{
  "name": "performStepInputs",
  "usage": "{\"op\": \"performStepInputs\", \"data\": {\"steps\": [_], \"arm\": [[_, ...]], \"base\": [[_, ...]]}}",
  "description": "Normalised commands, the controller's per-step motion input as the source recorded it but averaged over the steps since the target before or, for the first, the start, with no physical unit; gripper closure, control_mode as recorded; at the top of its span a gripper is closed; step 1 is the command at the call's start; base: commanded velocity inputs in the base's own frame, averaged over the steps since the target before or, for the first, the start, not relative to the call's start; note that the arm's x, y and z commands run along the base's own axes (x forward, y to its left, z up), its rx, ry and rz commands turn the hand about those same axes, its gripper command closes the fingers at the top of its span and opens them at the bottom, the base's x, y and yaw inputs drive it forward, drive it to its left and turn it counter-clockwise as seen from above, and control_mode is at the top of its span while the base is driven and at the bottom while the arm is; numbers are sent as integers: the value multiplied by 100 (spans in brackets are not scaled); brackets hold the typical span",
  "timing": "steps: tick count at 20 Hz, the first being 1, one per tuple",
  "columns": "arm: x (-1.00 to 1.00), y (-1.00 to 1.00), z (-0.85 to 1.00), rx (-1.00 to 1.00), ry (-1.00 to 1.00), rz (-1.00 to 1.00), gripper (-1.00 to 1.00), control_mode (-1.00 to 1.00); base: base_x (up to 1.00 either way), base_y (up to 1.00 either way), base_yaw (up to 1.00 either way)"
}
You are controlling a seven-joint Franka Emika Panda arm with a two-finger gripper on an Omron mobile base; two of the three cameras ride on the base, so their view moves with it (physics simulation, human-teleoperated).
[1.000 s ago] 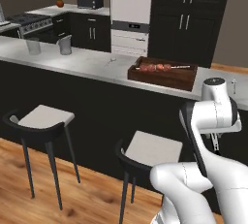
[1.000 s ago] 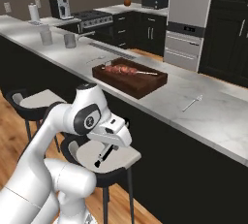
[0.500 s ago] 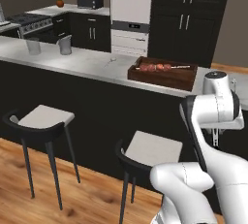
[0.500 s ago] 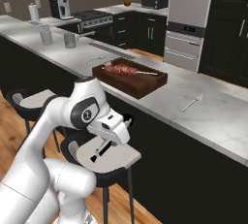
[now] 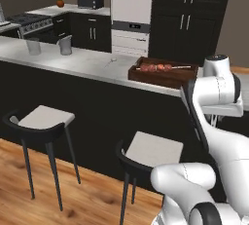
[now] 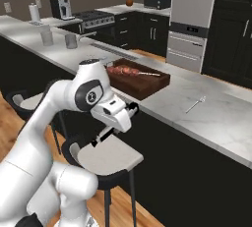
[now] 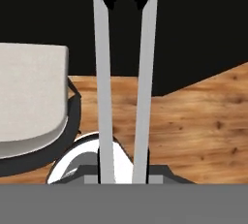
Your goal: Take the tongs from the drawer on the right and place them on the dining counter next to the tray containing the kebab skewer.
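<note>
My gripper hangs in front of the black base of the dining counter, below its top, shut on the tongs. The tongs slant down toward a stool seat. In the hand view the tongs run straight up from my gripper as two slim silvery arms with dark tips. The dark wooden tray sits on the counter just above and behind my hand, with the kebab skewer lying in it. From the left I see the tray, the kebab skewer and the dining counter. The drawer is out of view.
Two stools stand against the counter, one right under my hand. Two grey cups stand far along the top. A small thin utensil lies on the counter right of the tray. The floor is wood.
The arm has risen and carried the tongs upward in front of the counter base, closer to the counter's edge. The tray and skewer have not moved.
</note>
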Motion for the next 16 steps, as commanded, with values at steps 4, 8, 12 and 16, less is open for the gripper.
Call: {"op": "performStepInputs", "data": {"steps": [4,8,12,16], "arm": [[50,0,35,7,0,0,100,-100],[58,-9,25,18,0,0,100,-100],[57,-12,19,16,0,3,100,-100],[49,-21,18,6,0,4,100,-100]], "base": [[0,0,0],[0,0,0],[0,0,0],[0,0,0]]}}
